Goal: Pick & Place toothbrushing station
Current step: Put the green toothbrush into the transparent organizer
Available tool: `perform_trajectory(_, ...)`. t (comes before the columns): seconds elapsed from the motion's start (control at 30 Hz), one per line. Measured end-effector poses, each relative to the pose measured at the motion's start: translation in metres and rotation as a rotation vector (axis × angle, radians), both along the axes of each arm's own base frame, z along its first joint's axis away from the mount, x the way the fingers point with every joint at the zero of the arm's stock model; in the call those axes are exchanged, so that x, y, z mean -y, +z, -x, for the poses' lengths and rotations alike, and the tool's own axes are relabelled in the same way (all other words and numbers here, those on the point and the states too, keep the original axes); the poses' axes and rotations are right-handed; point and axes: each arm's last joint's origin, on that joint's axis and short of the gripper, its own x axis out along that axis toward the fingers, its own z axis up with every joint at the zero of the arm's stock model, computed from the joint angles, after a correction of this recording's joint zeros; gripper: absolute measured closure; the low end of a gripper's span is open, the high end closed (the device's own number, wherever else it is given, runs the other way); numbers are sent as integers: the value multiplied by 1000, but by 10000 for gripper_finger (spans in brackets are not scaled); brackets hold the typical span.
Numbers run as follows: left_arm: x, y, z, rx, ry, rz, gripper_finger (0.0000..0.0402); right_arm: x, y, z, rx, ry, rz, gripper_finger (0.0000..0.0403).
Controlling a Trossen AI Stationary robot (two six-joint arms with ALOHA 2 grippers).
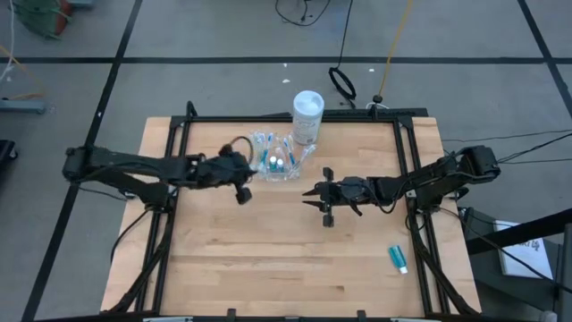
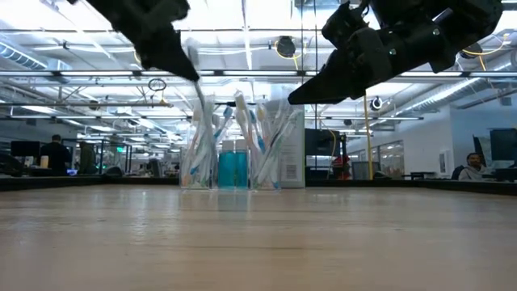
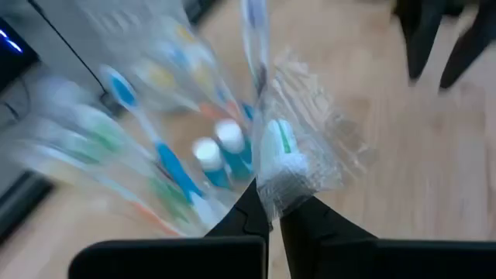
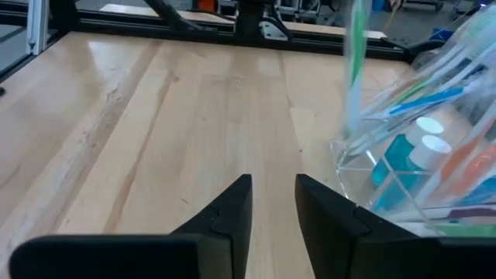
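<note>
Your left hand [image 3: 270, 221], upper centre, pinches a wrapped toothbrush [image 3: 288, 159] at the cup [image 1: 275, 161], so lower it in and let go next, while your right hand [image 1: 315, 199] waits nearby, slightly spread.

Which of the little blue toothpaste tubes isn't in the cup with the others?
The toothpaste tube lying alone on the table near the right front corner. The other two tubes stand inside the clear cup among the toothbrushes.
</note>
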Motion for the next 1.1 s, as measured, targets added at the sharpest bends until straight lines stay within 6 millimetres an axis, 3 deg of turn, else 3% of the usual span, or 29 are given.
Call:
perform_trajectory(0.27,-7,26,39,39,147,-82,389,0,0,0,3,-10,-29,316)
perform_trajectory(0.4,-14,28,41,39,191,-107,396,0,1,0,15,-20,-58,316)
perform_trajectory(0.77,-34,-7,8,-81,169,23,390,0,1,0,18,-27,-79,316)
perform_trajectory(1.0,-59,-29,0,-148,206,202,388,0,1,0,15,-27,-79,317)
perform_trajectory(1.1,-67,-33,-2,-151,232,198,387,0,0,0,6,-30,-87,316)
